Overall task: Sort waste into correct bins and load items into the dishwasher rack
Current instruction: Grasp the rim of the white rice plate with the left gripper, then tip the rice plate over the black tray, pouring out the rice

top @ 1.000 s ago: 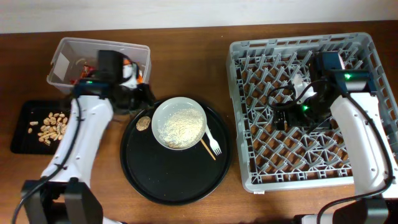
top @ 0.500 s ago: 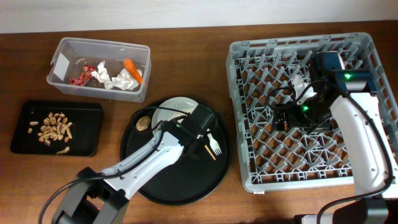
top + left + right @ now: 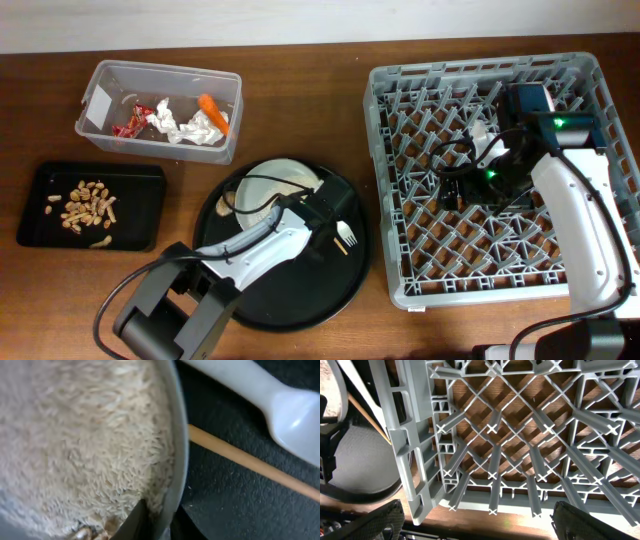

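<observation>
White round plate (image 3: 178,435) of loose white rice grains (image 3: 75,435) — likely stiff, slick, spill-prone; pinch its right rim, keep level. Left gripper (image 3: 167,522) narrow astride it, grip unconfirmed — right gripper (image 3: 480,522) gapes wide.

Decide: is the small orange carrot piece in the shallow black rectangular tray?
No, the carrot piece lies in the clear plastic rectangular tub.
</observation>
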You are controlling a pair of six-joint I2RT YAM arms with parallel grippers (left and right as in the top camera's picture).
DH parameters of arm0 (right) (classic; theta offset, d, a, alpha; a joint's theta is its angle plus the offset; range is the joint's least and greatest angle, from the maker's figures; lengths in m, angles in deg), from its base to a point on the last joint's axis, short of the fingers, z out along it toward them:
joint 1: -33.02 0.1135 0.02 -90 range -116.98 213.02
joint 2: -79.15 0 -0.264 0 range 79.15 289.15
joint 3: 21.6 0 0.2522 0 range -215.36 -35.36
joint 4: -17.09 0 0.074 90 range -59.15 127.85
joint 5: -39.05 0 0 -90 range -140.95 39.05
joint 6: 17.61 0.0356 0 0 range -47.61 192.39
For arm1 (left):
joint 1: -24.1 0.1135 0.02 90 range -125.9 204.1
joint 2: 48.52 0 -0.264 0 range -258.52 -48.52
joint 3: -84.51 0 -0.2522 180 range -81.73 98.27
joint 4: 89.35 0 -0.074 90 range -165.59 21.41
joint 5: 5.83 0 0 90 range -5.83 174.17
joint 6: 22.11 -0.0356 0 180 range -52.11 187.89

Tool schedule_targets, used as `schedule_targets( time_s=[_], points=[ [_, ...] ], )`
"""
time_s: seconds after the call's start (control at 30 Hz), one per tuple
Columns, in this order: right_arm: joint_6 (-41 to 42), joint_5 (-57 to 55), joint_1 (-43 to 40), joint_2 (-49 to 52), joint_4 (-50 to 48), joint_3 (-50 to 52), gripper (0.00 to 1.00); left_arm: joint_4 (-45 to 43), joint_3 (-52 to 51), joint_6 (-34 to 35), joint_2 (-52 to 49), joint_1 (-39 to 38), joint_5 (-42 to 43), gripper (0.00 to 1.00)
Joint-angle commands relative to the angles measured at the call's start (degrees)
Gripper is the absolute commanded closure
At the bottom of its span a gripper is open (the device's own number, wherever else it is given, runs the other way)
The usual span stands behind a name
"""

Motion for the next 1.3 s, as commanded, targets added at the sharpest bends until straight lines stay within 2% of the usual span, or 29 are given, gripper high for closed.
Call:
schedule_targets(
  time_s=[0.0, 0.1, 0.2, 0.33, 0.5, 0.67, 0.93, 1.07, 1.27],
  points=[
    [-0.5, -0.5, 0.2, -0.5, 0.1, 0.2, 0.02, 1.9, 0.0, 0.7, -1.2, -0.1, 0.5, 0.93],
    [-0.5, -0.5, 0.2, -0.5, 0.0, 0.2, 0.02, 5.9, 3.4, 0.7, -1.2, -0.1, -1.9, 0.99],
    [-0.5, -0.5, 0.2, -0.5, 0.0, 0.2, 0.01, 7.4, 4.8, 0.7, -1.2, -0.1, -1.9, 0.99],
    [-0.5, -0.5, 0.2, -0.5, 0.0, 0.2, 0.02, 13.9, 9.6, 0.7, 0.1, -0.1, -2.4, 0.99],
    [-0.5, -0.5, 0.2, -0.5, 0.1, 0.2, 0.02, 17.3, 10.5, 0.9, 9.2, 1.6, -3.2, 0.99],
    [-0.5, -0.5, 0.2, -0.5, 0.1, 0.2, 0.02, 21.0, 10.5, 0.9, 12.7, 13.8, -5.8, 0.99],
    [-0.5, -0.5, 0.2, -0.5, 0.0, 0.2, 0.02, 21.2, 12.2, -2.9, 12.8, 29.5, -6.9, 1.00],
    [-0.5, -0.5, 0.2, -0.5, 0.1, 0.2, 0.02, 17.3, 12.5, -5.8, 12.7, 33.7, -3.2, 1.00],
    [-0.5, -0.5, 0.2, -0.5, 0.1, 0.2, 0.02, 13.0, 12.5, -10.6, 12.7, 42.7, 10.4, 1.00]
  ],
)
